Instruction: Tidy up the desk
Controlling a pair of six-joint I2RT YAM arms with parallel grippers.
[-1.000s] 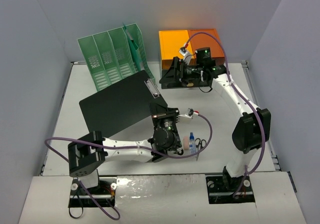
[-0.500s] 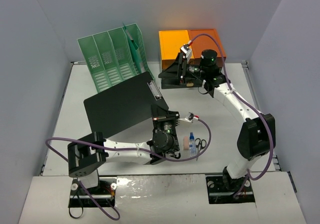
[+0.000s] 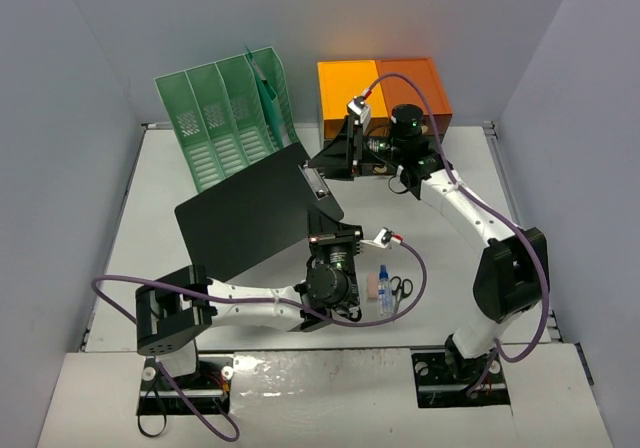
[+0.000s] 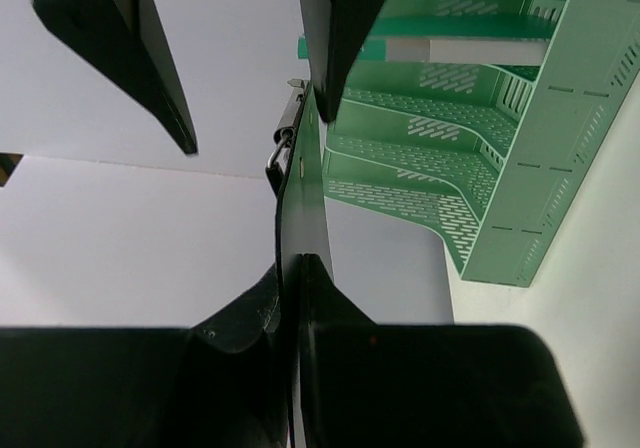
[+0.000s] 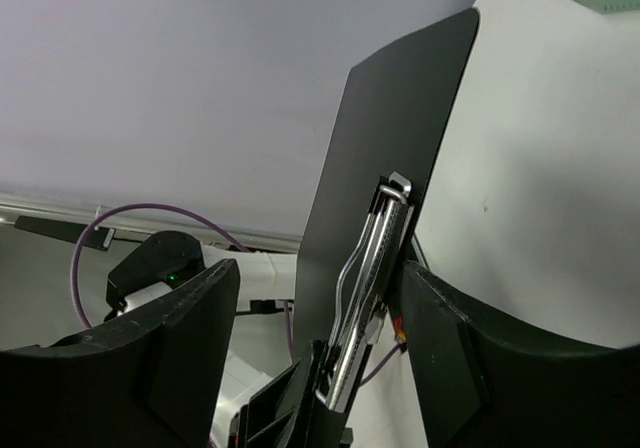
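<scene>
while the clipboard is clamped by the left gripper above the desk, its clip is straddled, jaws spread, by the right gripper; filing in the far-left green rack is judged undone.

White desk, green file rack standing beyond the left gripper, orange cabinet just behind the right gripper, small bottle and scissors lying right of the left gripper

Top view high above the desk, both wrist views close on one shared black clipboard.
</scene>
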